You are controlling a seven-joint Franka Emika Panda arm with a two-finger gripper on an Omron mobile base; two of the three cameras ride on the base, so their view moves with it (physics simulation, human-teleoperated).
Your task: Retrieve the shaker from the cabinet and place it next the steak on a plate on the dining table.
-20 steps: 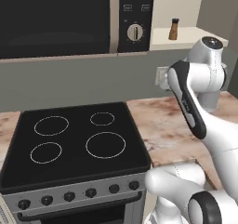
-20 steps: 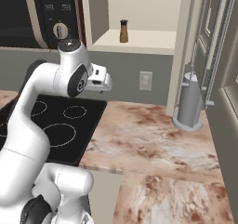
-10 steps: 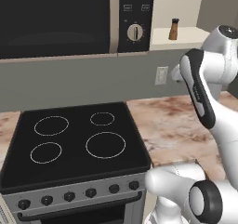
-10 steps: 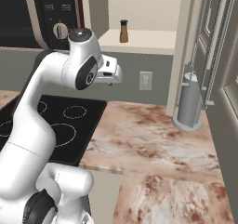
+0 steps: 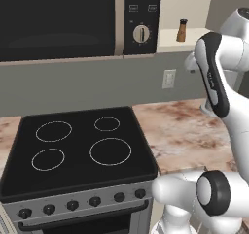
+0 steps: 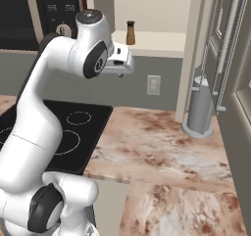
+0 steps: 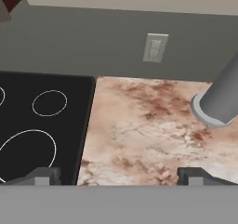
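Arm has swung higher since the earlier frame. Gripper (image 7: 118,176) wide open, empty, above counter (image 7: 148,125). Shaker (image 6: 130,33) upright on cabinet (image 6: 162,40) shelf. No legible writing anywhere.

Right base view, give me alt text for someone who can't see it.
A brown shaker stands on the cabinet shelf, just beyond the raised white arm. Below, a marble counter holds a grey cylinder beside a black cooktop.

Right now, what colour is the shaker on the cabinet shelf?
Brown body with a dark cap; the shaker shows best in the right base view.
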